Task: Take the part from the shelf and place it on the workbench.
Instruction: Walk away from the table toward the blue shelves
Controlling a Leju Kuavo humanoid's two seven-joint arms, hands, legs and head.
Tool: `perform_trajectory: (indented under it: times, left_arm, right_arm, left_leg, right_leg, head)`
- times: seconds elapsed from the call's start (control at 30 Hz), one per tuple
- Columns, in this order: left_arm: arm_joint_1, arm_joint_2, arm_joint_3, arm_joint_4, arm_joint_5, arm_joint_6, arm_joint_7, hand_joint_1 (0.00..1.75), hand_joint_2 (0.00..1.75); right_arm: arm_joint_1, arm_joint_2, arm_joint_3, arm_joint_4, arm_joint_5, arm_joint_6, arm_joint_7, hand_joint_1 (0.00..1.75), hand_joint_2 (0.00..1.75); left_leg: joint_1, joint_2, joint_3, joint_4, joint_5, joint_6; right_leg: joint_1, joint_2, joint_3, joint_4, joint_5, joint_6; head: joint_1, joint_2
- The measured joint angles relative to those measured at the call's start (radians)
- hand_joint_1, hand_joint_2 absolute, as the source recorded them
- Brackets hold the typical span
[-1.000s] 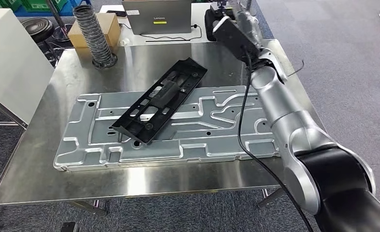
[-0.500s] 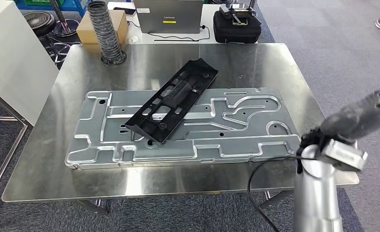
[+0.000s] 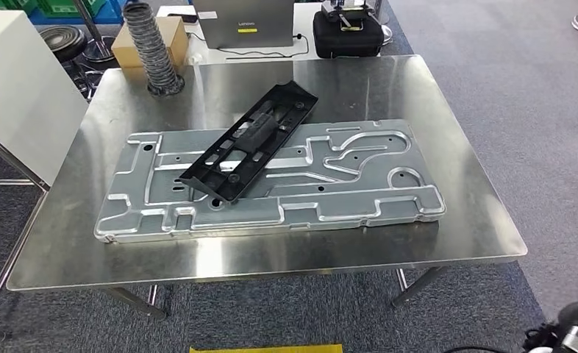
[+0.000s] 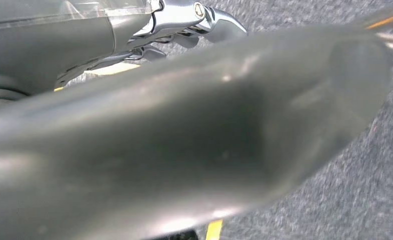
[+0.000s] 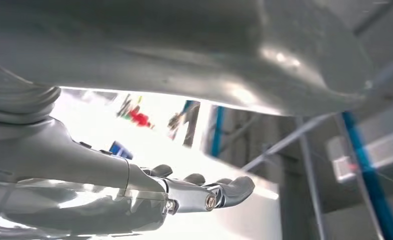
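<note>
While the black slotted part (image 3: 248, 142) is lying diagonally across the large stamped metal plate (image 3: 359, 187) on the steel workbench (image 3: 462, 147), the right hand (image 5: 134, 192) is moving, pointed upward and released, fingers extended and grasping nothing. The left hand (image 4: 174, 20) is open, its thumb blurring the wrist view.

My left robot hand (image 4: 184, 20) shows a thick, smooth grey thumb (image 4: 194, 145), blurred by nearness, and beyond it polished silver fingers (image 4: 219, 22) with a small round screw at one hinge. My right robot hand (image 5: 184, 192) has the same broad grey thumb (image 5: 184, 50), a grey ribbed cover (image 5: 14, 107), and glossy silver-grey fingers (image 5: 234, 187) set with round screws. In the head view, a dark cabled part of my right arm (image 3: 569, 331) shows at the corner.
</note>
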State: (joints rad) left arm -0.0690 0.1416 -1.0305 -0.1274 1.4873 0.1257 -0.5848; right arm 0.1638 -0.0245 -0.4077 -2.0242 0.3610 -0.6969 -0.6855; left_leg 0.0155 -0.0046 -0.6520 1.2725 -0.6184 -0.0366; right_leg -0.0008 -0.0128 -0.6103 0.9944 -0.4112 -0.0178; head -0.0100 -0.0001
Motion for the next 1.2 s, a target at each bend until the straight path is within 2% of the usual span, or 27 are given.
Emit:
perform_trajectory:
  times: [0.03,0.1,0.13,0.17,0.27,0.3,0.33,0.37,0.43,0.47,0.5,0.53,0.6,0.63,0.67,0.7,0.77,0.8,0.83,0.93,0.97,1.0,1.03,1.07,1.1,1.17,1.2]
  left_arm:
    - [0.0,0.0,-0.003,0.0,0.006,-0.003,-0.004,0.0,0.0]
    - [-0.003,-0.001,-0.011,0.0,0.017,-0.009,-0.011,0.0,0.0]
    - [-0.005,-0.001,-0.015,0.0,0.021,-0.012,-0.014,0.0,0.0]
    - [-0.007,-0.002,-0.018,0.0,0.025,-0.015,-0.015,0.0,0.0]
    - [-0.005,-0.005,-0.025,0.0,0.037,-0.017,-0.013,0.0,0.0]
    - [-0.004,-0.007,-0.028,0.0,0.04,-0.016,-0.011,0.0,0.0]
    - [-0.004,-0.009,-0.031,0.0,0.044,-0.015,-0.009,0.0,0.0]
    - [-0.004,-0.011,-0.034,0.0,0.046,-0.014,-0.008,0.0,0.0]
    - [-0.004,-0.015,-0.04,0.0,0.052,-0.012,-0.007,0.0,0.0]
    - [-0.003,-0.017,-0.042,0.001,0.056,-0.01,-0.006,0.0,0.0]
    - [-0.002,-0.019,-0.044,0.001,0.059,-0.008,-0.004,0.0,0.0]
    - [-0.001,-0.022,-0.045,0.002,0.063,-0.006,-0.002,0.0,0.0]
    - [0.001,-0.029,-0.049,0.002,0.071,-0.002,0.001,0.0,0.0]
    - [0.001,-0.033,-0.052,0.002,0.074,-0.001,0.001,0.0,0.0]
    - [0.001,-0.037,-0.056,0.003,0.076,0.0,0.002,0.0,0.0]
    - [0.001,-0.041,-0.06,0.003,0.078,0.0,0.001,0.0,0.0]
    - [0.001,-0.047,-0.067,0.004,0.081,0.0,0.001,0.0,0.0]
    - [0.002,-0.049,-0.069,0.005,0.082,0.0,0.001,0.0,0.0]
    - [0.003,-0.052,-0.07,0.005,0.082,0.0,0.001,0.0,0.0]
    - [0.005,-0.062,-0.073,0.006,0.082,-0.001,0.005,0.0,0.0]
    - [0.004,-0.064,-0.074,0.006,0.082,-0.001,0.007,0.0,0.0]
    - [0.004,-0.066,-0.074,0.006,0.082,-0.001,0.011,0.0,0.0]
    - [0.003,-0.067,-0.074,0.006,0.082,-0.001,0.014,0.0,0.0]
    - [0.003,-0.067,-0.074,0.006,0.082,-0.001,0.017,0.0,0.0]
    - [0.002,-0.068,-0.075,0.006,0.082,-0.001,0.02,0.0,0.0]
    - [-0.003,-0.069,-0.076,0.006,0.082,-0.001,0.025,0.0,0.0]
    - [-0.006,-0.07,-0.076,0.006,0.082,-0.001,0.026,0.0,0.0]
  right_arm:
    - [0.016,0.0,-0.033,0.006,0.005,0.007,0.0,0.0,0.0]
    - [0.029,0.0,-0.101,0.029,0.031,0.035,0.0,0.0,0.0]
    - [0.031,0.0,-0.14,0.046,0.054,0.053,0.0,0.0,0.0]
    - [0.03,0.0,-0.183,0.068,0.08,0.071,0.0,0.0,0.0]
    - [0.024,0.0,-0.307,0.144,0.15,0.11,0.0,0.0,0.0]
    - [0.023,0.0,-0.343,0.173,0.17,0.117,0.0,0.0,0.0]
    - [0.021,0.0,-0.376,0.203,0.188,0.123,0.0,0.0,0.0]
    - [0.017,0.0,-0.407,0.234,0.203,0.127,0.0,0.0,0.0]
    - [0.008,-0.001,-0.463,0.303,0.232,0.127,0.001,0.0,0.0]
    - [0.002,-0.001,-0.493,0.345,0.256,0.125,0.001,0.0,0.0]
    - [-0.003,-0.002,-0.528,0.395,0.292,0.123,0.001,0.0,0.0]
    - [-0.01,-0.002,-0.566,0.45,0.339,0.119,0.001,0.0,0.0]
    - [-0.028,-0.002,-0.636,0.563,0.443,0.107,0.001,0.0,0.0]
    - [-0.041,-0.002,-0.667,0.622,0.491,0.097,0.002,0.0,0.0]
    - [-0.054,-0.001,-0.691,0.681,0.534,0.086,0.006,0.0,0.0]
    - [-0.065,0.0,-0.713,0.743,0.575,0.077,0.013,0.0,0.0]
    - [-0.085,0.008,-0.751,0.869,0.645,0.065,0.036,0.0,0.0]
    - [-0.094,0.015,-0.768,0.926,0.672,0.059,0.046,0.0,0.0]
    - [-0.105,0.024,-0.782,0.977,0.692,0.051,0.053,0.0,0.0]
    - [-0.129,0.054,-0.817,1.137,0.755,0.022,0.086,0.0,0.0]
    - [-0.137,0.061,-0.828,1.196,0.781,0.017,0.109,0.0,0.0]
    - [-0.145,0.067,-0.838,1.253,0.805,0.015,0.139,0.0,0.0]
    - [-0.153,0.072,-0.847,1.309,0.826,0.016,0.17,0.0,0.0]
    - [-0.16,0.077,-0.855,1.359,0.843,0.019,0.201,0.0,0.0]
    - [-0.166,0.081,-0.86,1.405,0.858,0.027,0.232,0.0,0.0]
    - [-0.176,0.086,-0.866,1.484,0.888,0.052,0.289,0.0,0.0]
    - [-0.181,0.087,-0.866,1.52,0.906,0.068,0.314,0.0,0.0]
  left_leg:
    - [0.0,0.0,0.042,-0.046,0.014,0.001]
    - [-0.002,-0.001,0.148,-0.195,0.048,0.008]
    - [-0.005,-0.002,0.182,-0.248,0.059,0.015]
    - [-0.008,-0.003,0.199,-0.276,0.064,0.024]
    - [-0.014,-0.003,0.186,-0.28,0.088,0.049]
    - [-0.014,-0.002,0.177,-0.282,0.1,0.055]
    - [-0.012,0.0,0.165,-0.284,0.114,0.061]
    - [-0.011,0.002,0.15,-0.285,0.127,0.065]
    - [-0.013,0.006,0.121,-0.284,0.15,0.071]
    - [-0.014,0.008,0.105,-0.283,0.161,0.072]
    - [-0.016,0.008,0.089,-0.281,0.172,0.073]
    - [-0.018,0.007,0.073,-0.279,0.183,0.072]
    - [-0.022,0.005,0.045,-0.274,0.204,0.069]
    - [-0.023,0.006,0.035,-0.273,0.213,0.065]
    - [-0.023,0.008,0.031,-0.273,0.222,0.06]
    - [-0.021,0.01,0.031,-0.274,0.23,0.054]
    - [-0.017,0.012,0.03,-0.277,0.246,0.042]
    - [-0.015,0.01,0.025,-0.271,0.238,0.037]
    - [-0.015,0.009,0.017,-0.251,0.211,0.032]
    - [-0.012,0.007,-0.019,-0.091,0.056,0.021]
    - [-0.012,0.007,-0.023,-0.034,0.028,0.019]
    - [-0.012,0.007,-0.015,0.0,0.027,0.018]
    - [-0.013,0.007,0.007,0.005,0.049,0.019]
    - [-0.013,0.007,0.045,-0.024,0.08,0.021]
    - [-0.013,0.007,0.1,-0.085,0.1,0.025]
    - [-0.017,0.008,0.207,-0.237,0.086,0.033]
    - [-0.02,0.008,0.237,-0.288,0.07,0.037]
  right_leg:
    - [-0.001,0.001,-0.013,0.004,0.007,0.002]
    - [-0.001,0.003,-0.031,0.013,0.021,0.011]
    - [0.0,0.004,-0.035,0.016,0.027,0.016]
    - [-0.001,0.005,-0.036,0.018,0.033,0.023]
    - [-0.006,0.006,-0.037,0.01,0.053,0.045]
    - [-0.008,0.007,-0.043,0.015,0.044,0.051]
    - [-0.01,0.008,-0.054,0.035,0.014,0.056]
    - [-0.012,0.009,-0.069,0.073,-0.034,0.061]
    - [-0.014,0.01,-0.095,0.191,-0.136,0.068]
    - [-0.014,0.01,-0.097,0.241,-0.16,0.071]
    - [-0.014,0.01,-0.086,0.268,-0.16,0.071]
    - [-0.013,0.01,-0.058,0.26,-0.139,0.069]
    - [-0.011,0.01,0.046,0.149,-0.103,0.057]
    - [-0.007,0.01,0.102,0.074,-0.104,0.049]
    - [-0.002,0.01,0.141,0.016,-0.111,0.042]
    - [0.003,0.01,0.162,-0.021,-0.12,0.035]
    - [0.008,0.008,0.16,-0.037,-0.105,0.023]
    - [0.007,0.006,0.154,-0.041,-0.095,0.016]
    - [0.005,0.005,0.144,-0.045,-0.082,0.009]
    - [0.004,0.003,0.097,-0.047,-0.043,-0.001]
    - [0.005,0.003,0.079,-0.045,-0.03,-0.001]
    - [0.006,0.003,0.059,-0.041,-0.017,0.0]
    - [0.006,0.002,0.038,-0.036,-0.005,0.001]
    - [0.006,0.002,0.018,-0.029,0.005,0.003]
    - [0.006,0.002,0.0,-0.02,0.015,0.005]
    - [0.008,0.001,-0.024,-0.005,0.032,0.012]
    - [0.008,0.0,-0.03,-0.002,0.041,0.017]
  head:
    - [0.0,0.0]
    - [0.0,0.0]
    - [0.001,0.0]
    - [0.001,0.0]
    - [0.002,0.0]
    - [0.003,0.0]
    - [0.004,0.0]
    - [0.006,0.0]
    - [0.01,0.0]
    - [0.01,0.0]
    - [0.011,0.0]
    - [0.012,0.0]
    - [0.012,0.0]
    - [0.012,0.0]
    - [0.012,0.0]
    - [0.014,0.0]
    - [0.021,0.0]
    - [0.024,0.0]
    - [0.021,0.0]
    - [0.01,0.0]
    - [0.008,0.0]
    - [0.007,0.0]
    - [0.006,0.0]
    - [0.006,0.0]
    - [0.006,0.0]
    - [0.006,0.0]
    - [0.006,0.0]
